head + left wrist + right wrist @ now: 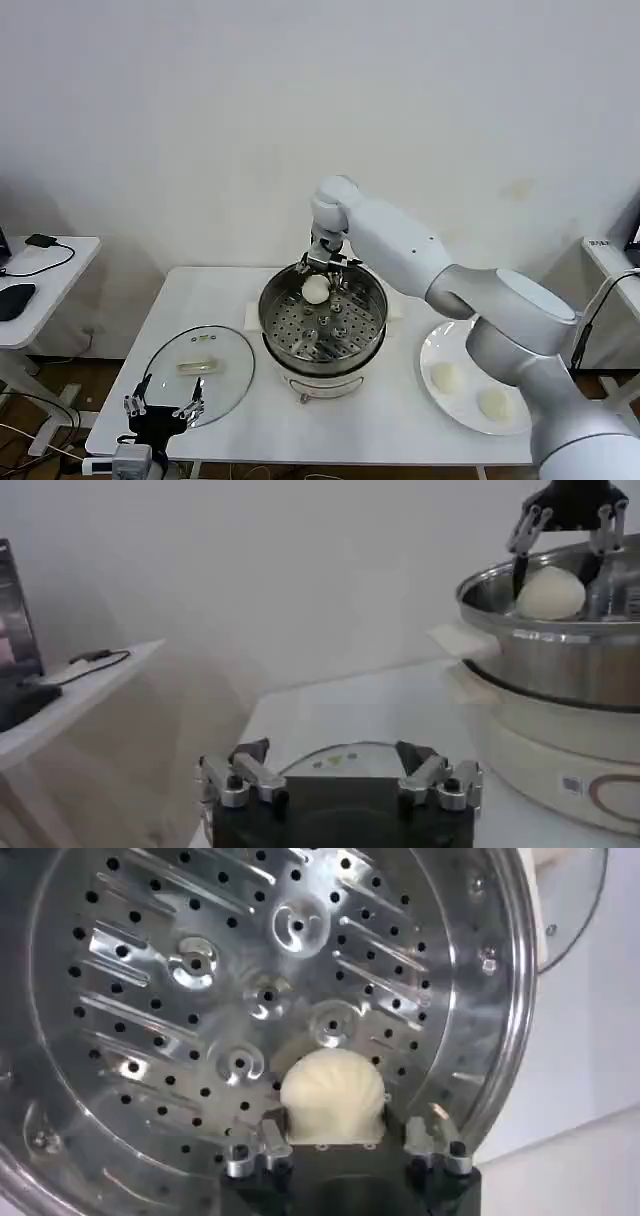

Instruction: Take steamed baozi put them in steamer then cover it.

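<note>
Your right gripper [318,284] is open, with one steamed baozi [316,290] between its fingers, and the bun rests on the tray at the far side of the steamer [322,325], just inside the rim. The bun is small, round and cream-white, with a smooth skin; in the right wrist view [333,1096] you can see faint pleats fanning across its surface. Right below the gripper lies the perforated steel tray [240,998], shiny and dotted with holes, bare but for this one bun. The steamer itself is a bright stainless pot on a white base with a small white side handle [462,640].

Well off to the gripper's right, two more baozi [445,376] [493,402] sit apart on a white plate [437,350].

Your left gripper [163,408] is parked at the near table edge with its fingers spread, just in front of the clear glass lid [200,372], which lies flat on the white table [200,290] beside the steamer.
</note>
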You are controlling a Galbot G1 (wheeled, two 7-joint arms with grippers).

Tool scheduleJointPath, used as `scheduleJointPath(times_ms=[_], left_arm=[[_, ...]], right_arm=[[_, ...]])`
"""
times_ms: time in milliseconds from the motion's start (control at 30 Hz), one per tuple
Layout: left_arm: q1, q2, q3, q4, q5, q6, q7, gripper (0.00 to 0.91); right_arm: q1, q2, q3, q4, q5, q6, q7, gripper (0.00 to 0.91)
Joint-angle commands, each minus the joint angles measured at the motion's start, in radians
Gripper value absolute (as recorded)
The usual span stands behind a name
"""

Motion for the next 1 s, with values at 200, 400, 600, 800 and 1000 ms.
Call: scheduleJointPath(times_ms=[200, 400, 600, 800, 1000], left_arm=[[0.002, -0.002, 0.004, -0.001, 0.0, 0.0, 0.0, 0.907], [-0.002, -0.004, 0.015, -0.001, 0.007, 0.0, 0.001, 0.907], [-0.002, -0.005, 0.021, -0.01, 0.006, 0.0, 0.001, 0.907], [-0.025, -0.009, 0.024, -0.011, 0.009, 0.004, 0.007, 0.907], [-0.026, 0.001, 0.031, -0.026, 0.009, 0.006, 0.014, 0.907]], right_arm=[[0.01, -0.017, -0.002, 0.02, 0.035, -0.03, -0.002, 0.907], [0.07, -0.069, 0.011, 0.067, 0.167, -0.103, -0.04, 0.907], [0.125, -0.166, -0.023, 0.14, 0.314, -0.227, -0.054, 0.907], [0.171, -0.293, -0.032, 0.201, 0.353, -0.355, -0.053, 0.907], [0.2, -0.475, -0.063, 0.31, 0.459, -0.5, -0.056, 0.907]])
